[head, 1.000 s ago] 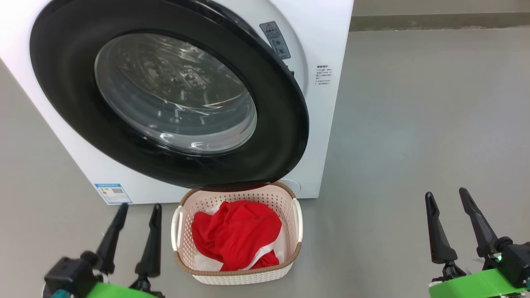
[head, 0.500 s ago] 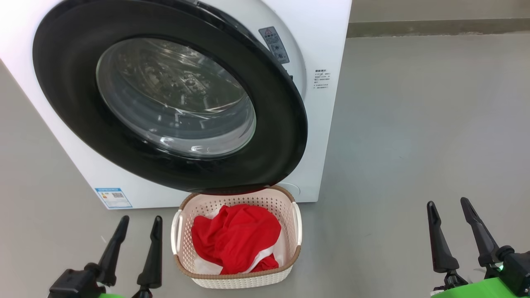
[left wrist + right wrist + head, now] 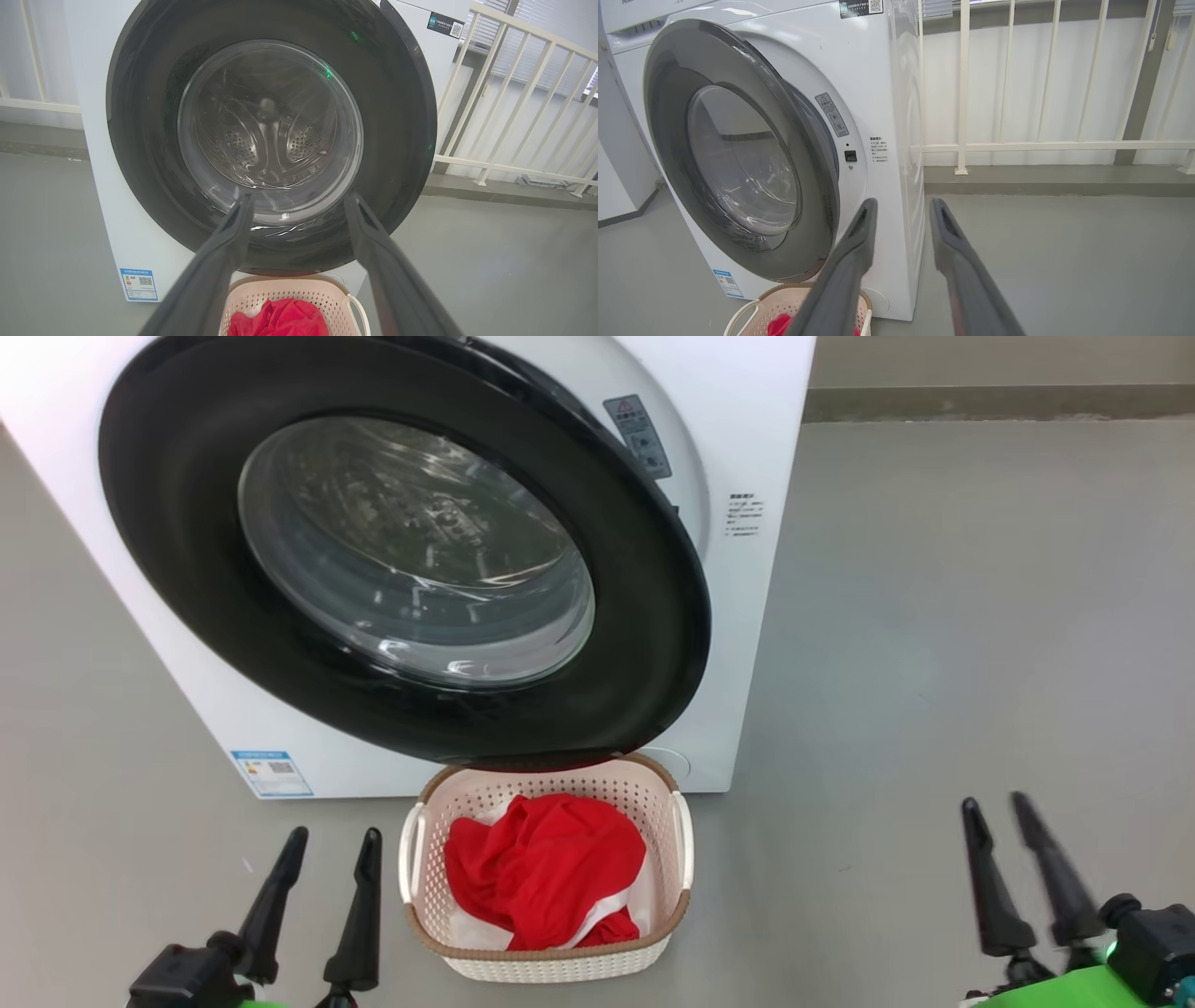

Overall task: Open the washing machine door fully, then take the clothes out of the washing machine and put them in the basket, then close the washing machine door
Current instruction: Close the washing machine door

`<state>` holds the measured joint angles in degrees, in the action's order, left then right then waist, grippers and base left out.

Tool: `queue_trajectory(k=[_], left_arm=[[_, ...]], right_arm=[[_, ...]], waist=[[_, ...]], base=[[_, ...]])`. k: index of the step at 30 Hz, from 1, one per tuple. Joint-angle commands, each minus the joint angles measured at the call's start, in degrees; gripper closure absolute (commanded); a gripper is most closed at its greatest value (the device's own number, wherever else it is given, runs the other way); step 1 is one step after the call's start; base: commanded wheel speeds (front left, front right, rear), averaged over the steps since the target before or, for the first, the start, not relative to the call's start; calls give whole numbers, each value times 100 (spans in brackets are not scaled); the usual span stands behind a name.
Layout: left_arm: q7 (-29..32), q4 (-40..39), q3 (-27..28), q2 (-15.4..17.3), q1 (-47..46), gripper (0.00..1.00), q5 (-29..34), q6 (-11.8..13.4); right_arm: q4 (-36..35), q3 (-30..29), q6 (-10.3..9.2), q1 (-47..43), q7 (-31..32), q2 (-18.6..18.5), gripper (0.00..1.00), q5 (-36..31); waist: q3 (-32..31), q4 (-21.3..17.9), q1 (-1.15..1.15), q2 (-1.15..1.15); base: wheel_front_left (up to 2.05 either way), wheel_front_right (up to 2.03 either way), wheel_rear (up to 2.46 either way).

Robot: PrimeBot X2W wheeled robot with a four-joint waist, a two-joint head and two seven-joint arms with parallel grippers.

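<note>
Dark hands, green wrists
The left hand and right hand each have two long, tapering black fingers on a black block, backed by a bright green wrist cover.

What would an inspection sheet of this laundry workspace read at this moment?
Surface: grey floor, smooth.
Job's things: washing machine door ajar on the washing machine; red clothes lie in the basket, which stands on the floor under the door's lower edge.
Clutter: nothing seen.
Grippers: left gripper open, empty; right gripper open, empty; one on each side of the basket.
Cables: nothing seen.
Surroundings: white railing past the machine.
</note>
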<state>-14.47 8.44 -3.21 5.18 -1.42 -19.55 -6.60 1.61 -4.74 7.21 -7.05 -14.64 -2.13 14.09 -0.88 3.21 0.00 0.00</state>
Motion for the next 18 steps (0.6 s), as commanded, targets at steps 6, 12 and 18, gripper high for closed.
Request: queue_trajectory(k=[6, 12, 18], left_arm=[[-52, -144, 174, -6, -169, 0, 21, -53], [-52, -200, 96, -24, -275, 0, 18, -72], [-52, -280, -49, 2, -470, 0, 132, -80]], right_arm=[[128, 365, 28, 578, -36, -75, 100, -208], [545, 659, 28, 1322, -36, -75, 100, -313], [1092, 1102, 28, 2274, -36, -75, 100, -459]], waist=[[83, 117, 0, 0], [282, 259, 0, 0], [707, 435, 0, 0]], base=[[0, 0, 0], [0, 0, 0], [0, 0, 0]])
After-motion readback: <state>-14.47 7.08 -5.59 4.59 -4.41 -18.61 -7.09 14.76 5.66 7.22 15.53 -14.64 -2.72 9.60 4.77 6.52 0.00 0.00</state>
